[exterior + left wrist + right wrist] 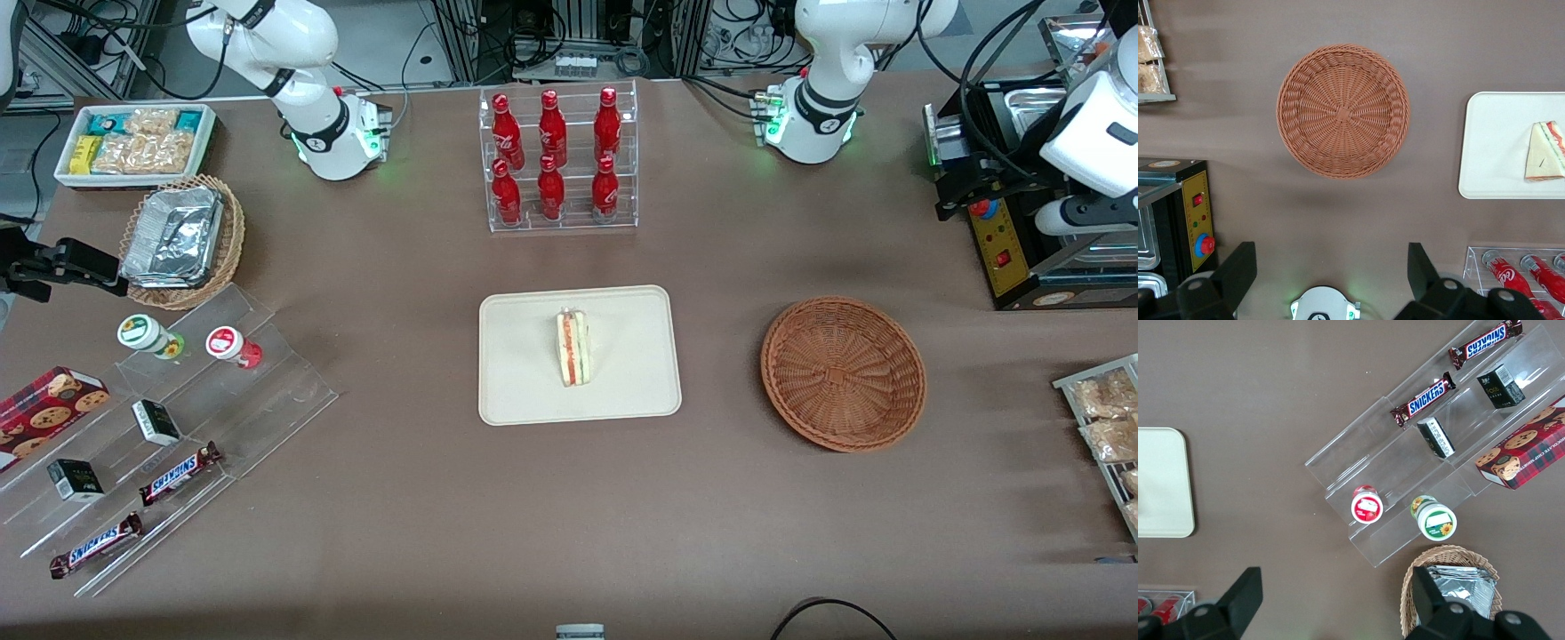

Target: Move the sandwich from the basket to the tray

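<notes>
The sandwich point(573, 347) point(1545, 153) lies on the cream tray point(524, 373) point(1491, 147) near its middle, filling edge showing. The reddish-brown wicker basket point(842, 373) point(1343, 110) sits beside the tray toward the working arm's end of the table, with nothing in it. My gripper point(1331, 267) point(951, 200) hangs high above the table near the working arm's base, well clear of the basket and the tray. It is open and its fingers point(1238, 273) hold nothing.
A clear rack of red bottles point(556, 160) stands farther from the front camera than the tray. A black machine with a yellow panel point(1022, 249) sits under my gripper. A rack of bagged snacks point(1107, 418) lies at the working arm's table edge.
</notes>
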`<state>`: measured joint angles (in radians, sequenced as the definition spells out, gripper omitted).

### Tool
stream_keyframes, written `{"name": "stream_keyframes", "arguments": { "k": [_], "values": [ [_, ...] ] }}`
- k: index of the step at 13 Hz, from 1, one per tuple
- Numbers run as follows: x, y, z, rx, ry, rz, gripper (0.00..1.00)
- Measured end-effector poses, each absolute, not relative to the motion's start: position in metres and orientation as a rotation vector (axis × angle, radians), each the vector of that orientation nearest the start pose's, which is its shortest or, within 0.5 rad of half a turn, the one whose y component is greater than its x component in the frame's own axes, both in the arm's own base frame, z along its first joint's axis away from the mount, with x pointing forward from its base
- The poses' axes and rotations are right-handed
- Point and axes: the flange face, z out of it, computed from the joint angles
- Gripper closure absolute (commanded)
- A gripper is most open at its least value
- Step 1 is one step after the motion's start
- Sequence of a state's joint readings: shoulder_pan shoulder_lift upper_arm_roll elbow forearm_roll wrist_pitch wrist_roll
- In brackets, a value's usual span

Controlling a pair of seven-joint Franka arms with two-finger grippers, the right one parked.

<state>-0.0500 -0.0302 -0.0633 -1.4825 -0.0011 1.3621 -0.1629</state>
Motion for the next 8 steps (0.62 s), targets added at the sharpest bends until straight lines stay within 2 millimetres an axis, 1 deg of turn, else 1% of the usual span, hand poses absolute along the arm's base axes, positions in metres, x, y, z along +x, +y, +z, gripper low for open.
{"name": "stream_keyframes", "arguments": {
  "k": [3, 6, 8],
  "values": [
    [0.5204, -0.0586, 0.6623, -3.114, -0.079, 0.138, 0.0],
    [0.5259, -0.0566, 0.6575, -3.094, -0.081, 0.135, 0.0],
    [0.5268, -0.0562, 0.659, -3.092, -0.082, 0.128, 0.0]
  ]
}}
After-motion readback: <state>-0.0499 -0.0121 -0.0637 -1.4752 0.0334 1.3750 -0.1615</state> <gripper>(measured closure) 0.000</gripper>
